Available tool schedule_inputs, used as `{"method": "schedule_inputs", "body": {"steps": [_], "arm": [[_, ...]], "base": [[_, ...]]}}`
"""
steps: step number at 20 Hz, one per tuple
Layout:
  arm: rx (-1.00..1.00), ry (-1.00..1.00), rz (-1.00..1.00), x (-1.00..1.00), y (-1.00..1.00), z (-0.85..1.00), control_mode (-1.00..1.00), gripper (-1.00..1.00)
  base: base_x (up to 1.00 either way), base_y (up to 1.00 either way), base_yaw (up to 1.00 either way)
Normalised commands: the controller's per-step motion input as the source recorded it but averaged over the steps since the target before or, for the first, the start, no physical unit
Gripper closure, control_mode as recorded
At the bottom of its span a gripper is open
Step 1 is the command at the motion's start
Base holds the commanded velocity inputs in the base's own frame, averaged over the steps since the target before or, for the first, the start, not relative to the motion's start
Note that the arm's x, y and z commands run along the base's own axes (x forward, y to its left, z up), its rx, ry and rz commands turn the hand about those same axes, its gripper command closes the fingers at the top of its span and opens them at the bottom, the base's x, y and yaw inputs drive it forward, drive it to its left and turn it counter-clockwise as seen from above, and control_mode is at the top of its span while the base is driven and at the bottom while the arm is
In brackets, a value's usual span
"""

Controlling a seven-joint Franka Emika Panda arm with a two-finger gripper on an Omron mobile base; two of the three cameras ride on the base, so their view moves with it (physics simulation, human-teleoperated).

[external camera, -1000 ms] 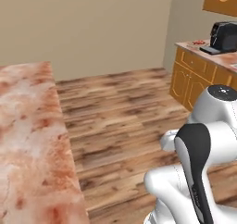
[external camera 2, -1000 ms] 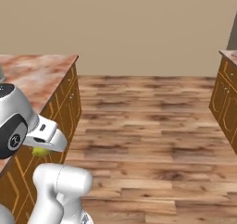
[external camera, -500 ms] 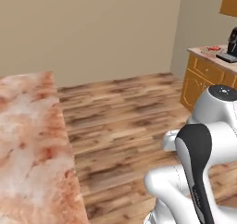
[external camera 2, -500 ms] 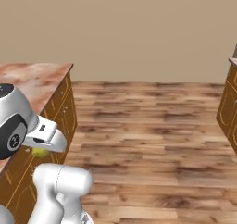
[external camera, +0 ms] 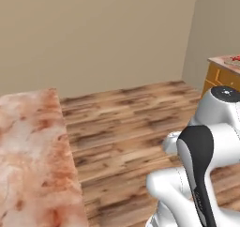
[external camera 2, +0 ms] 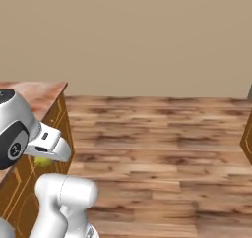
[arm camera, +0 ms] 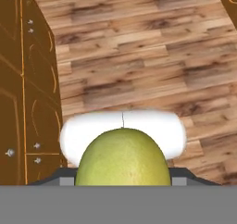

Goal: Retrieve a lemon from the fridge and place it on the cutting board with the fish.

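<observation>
The lemon (arm camera: 122, 157), yellow-green and oval, sits low in the middle of the hand view, pressed between the two dark finger tips, which it mostly hides. In the right base view my gripper (external camera 2: 44, 159) hangs at the left beside the island's cabinet, and the lemon (external camera 2: 42, 161) peeks out yellow-green under the white hand. The gripper is shut on it. The fridge is out of view; the cutting board and the fish just show at the right edge of the left base view.
A pink marble island counter (external camera: 28, 160) with brown cabinet doors (external camera 2: 54, 133) stands on my left. A second wooden cabinet (external camera: 222, 76) stands at the far right. Wood-plank floor (external camera 2: 157, 148) runs between them up to a plain beige wall (external camera: 98, 34).
The whole picture has shifted, so the base has moved. The far wall looks nearer and the right cabinet has slid toward the frame edge. The arm holds its pose with the lemon in its grip.
</observation>
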Motion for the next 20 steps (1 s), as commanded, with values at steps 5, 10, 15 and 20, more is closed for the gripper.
{"method": "schedule_inputs", "body": {"steps": [5, 10, 15, 20], "arm": [[0.0, 0.0, 0.0, 0.0, 0.0, 0.0, 1.0, 1.0], [0.0, 0.0, 0.0, 0.0, 0.0, 0.0, 1.0, 1.0], [0.0, 0.0, 0.0, 0.0, 0.0, 0.0, 1.0, 1.0], [0.0, 0.0, 0.0, 0.0, 0.0, 0.0, 1.0, 1.0]], "base": [[1.0, -0.3, -0.19], [0.99, -0.34, -0.44], [0.96, -0.21, -0.52], [0.99, 0.08, -0.5]]}}
